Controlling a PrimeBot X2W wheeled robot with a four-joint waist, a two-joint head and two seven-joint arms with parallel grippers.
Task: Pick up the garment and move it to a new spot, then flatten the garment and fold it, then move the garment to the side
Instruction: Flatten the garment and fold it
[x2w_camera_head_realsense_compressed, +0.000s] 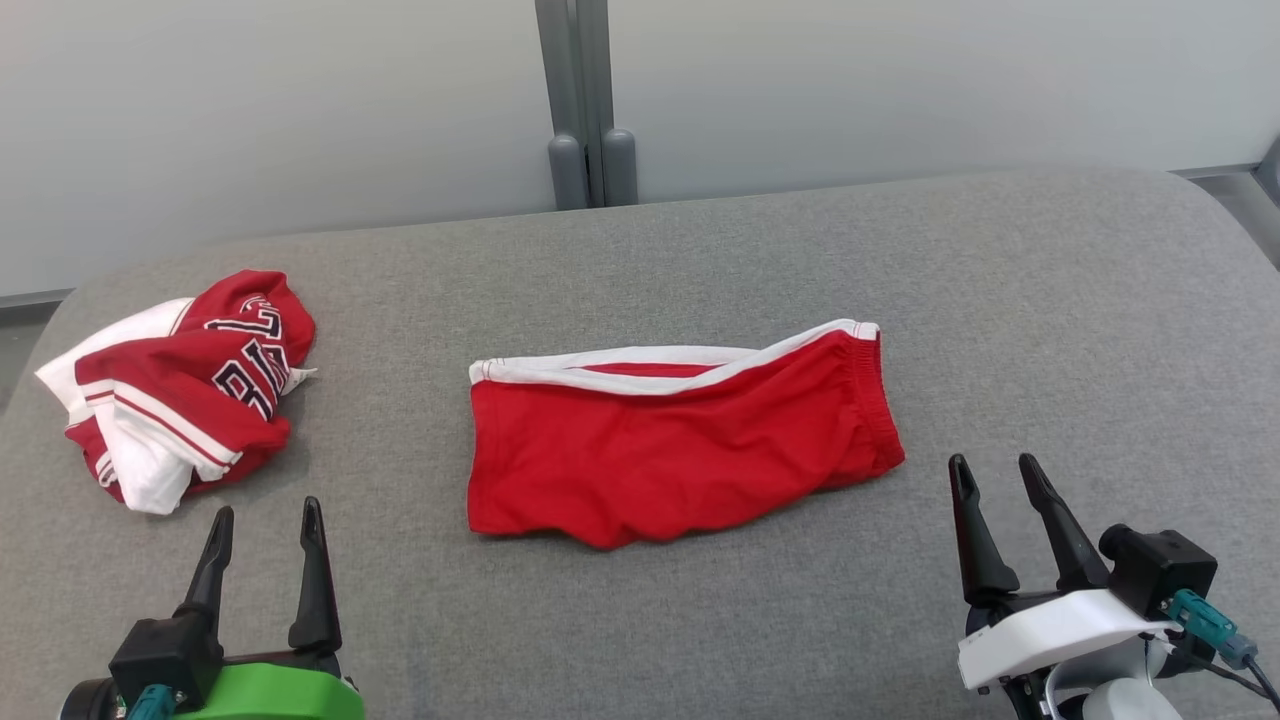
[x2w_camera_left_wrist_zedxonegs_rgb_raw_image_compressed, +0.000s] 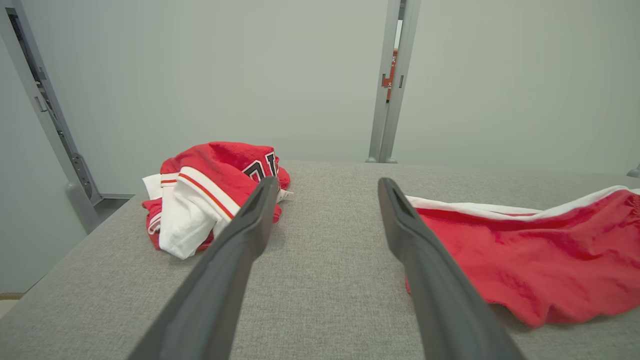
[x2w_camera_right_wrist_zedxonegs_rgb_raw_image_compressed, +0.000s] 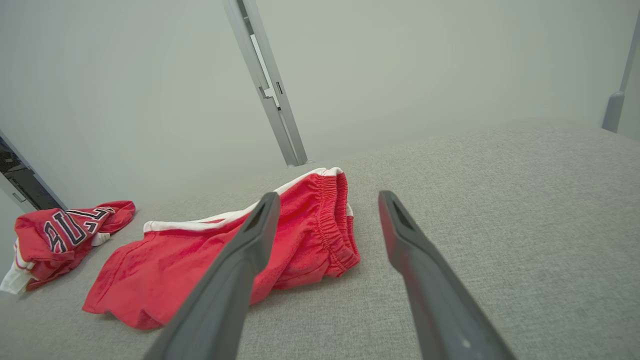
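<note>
As things lie on the grey fabric-covered tabletop (x2w_camera_head_realsense_compressed: 700, 620): two garments, two tools.

1. Red shorts with white trim (x2w_camera_head_realsense_compressed: 680, 450): mid-tabletop, lying flat and doubled over, some wrinkles.
2. Crumpled red-and-white jersey with dark lettering (x2w_camera_head_realsense_compressed: 180, 390): left part of the tabletop, bunched in a heap, well apart from the shorts.

Shorts orientation: the long axis runs left-right across the tabletop, with the right end sitting slightly nearer the far edge. The gathered elastic waistband points right and the leg hems point left. The white trim runs along the side facing the tabletop's far edge.

Left tool (x2w_camera_head_realsense_compressed: 267, 508): near-left part of the tabletop, just on the near side of the jersey. Fingers are spread wide and released, nothing between them, touching no cloth.

Right tool (x2w_camera_head_realsense_compressed: 995, 462): near-right part of the tabletop, off the waistband end of the shorts. Fingers are spread wide, empty, with a clear gap to the fabric.
</note>
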